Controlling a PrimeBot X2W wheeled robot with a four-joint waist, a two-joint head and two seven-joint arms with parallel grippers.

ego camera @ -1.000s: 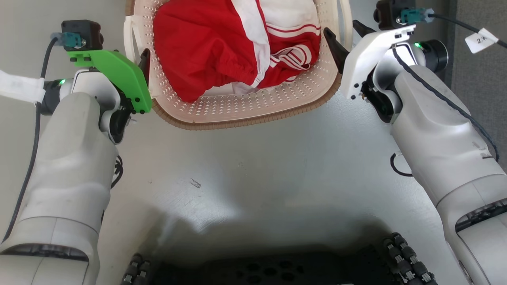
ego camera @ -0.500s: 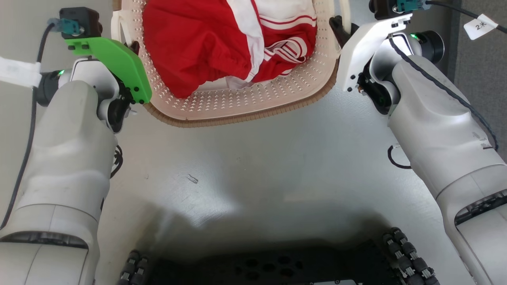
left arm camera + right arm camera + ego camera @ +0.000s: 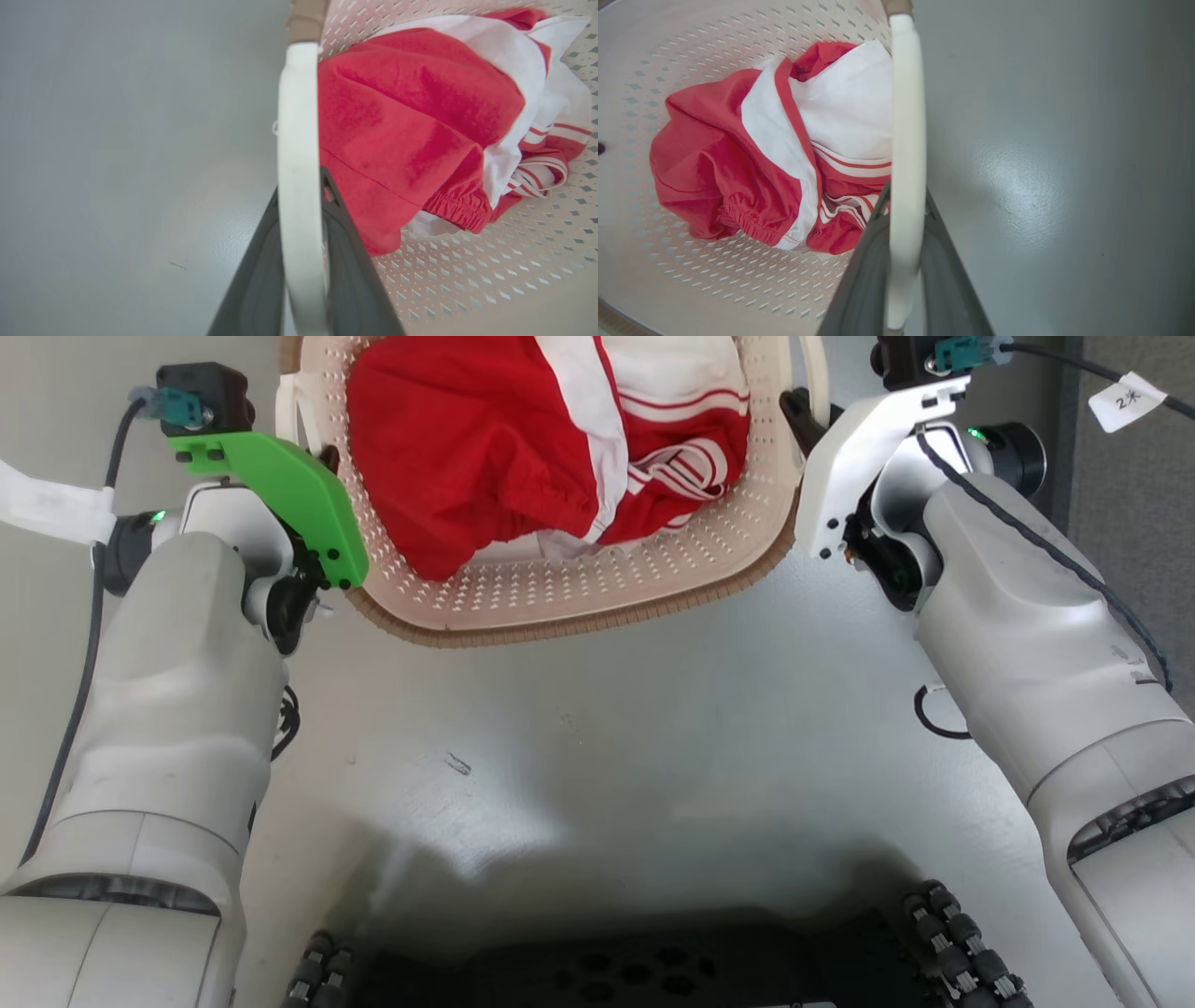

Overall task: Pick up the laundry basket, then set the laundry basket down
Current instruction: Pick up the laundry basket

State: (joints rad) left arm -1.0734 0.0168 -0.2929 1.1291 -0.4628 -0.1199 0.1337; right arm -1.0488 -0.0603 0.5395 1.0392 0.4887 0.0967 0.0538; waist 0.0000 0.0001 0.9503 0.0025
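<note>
Both claws were clamped on the basket's loop handles. The left claw [image 3: 301, 186] had its two dark fingers pressed against either side of the left handle [image 3: 299, 116]. The right claw [image 3: 906, 191] gripped the right handle [image 3: 906, 93] the same way, each white loop running up between the fingers.

The basket [image 3: 579, 588] was between the two arms at the top of the head view, straight ahead of the robot, with its near wall and brown rim toward the camera. Whether its bottom rested on the floor or hung just above it could not be told. Inside lay a loose heap of red and white clothes [image 3: 485, 457], bunched in the middle and below the rim.

It looked a light load: thin perforated plastic with a little soft cloth in it. The walls would likely flex if squeezed, so the handles seemed the right place to hold it, one on each side to keep it level. The loops were smooth and narrow, and they could probably slip or swivel in the fingers if one arm rose ahead of the other. The clothes would only shift, not spill, at a small tilt.

Around the basket spread the plain grey floor [image 3: 597, 737], and the robot's dark base [image 3: 635, 980] showed at the bottom of the head view.
</note>
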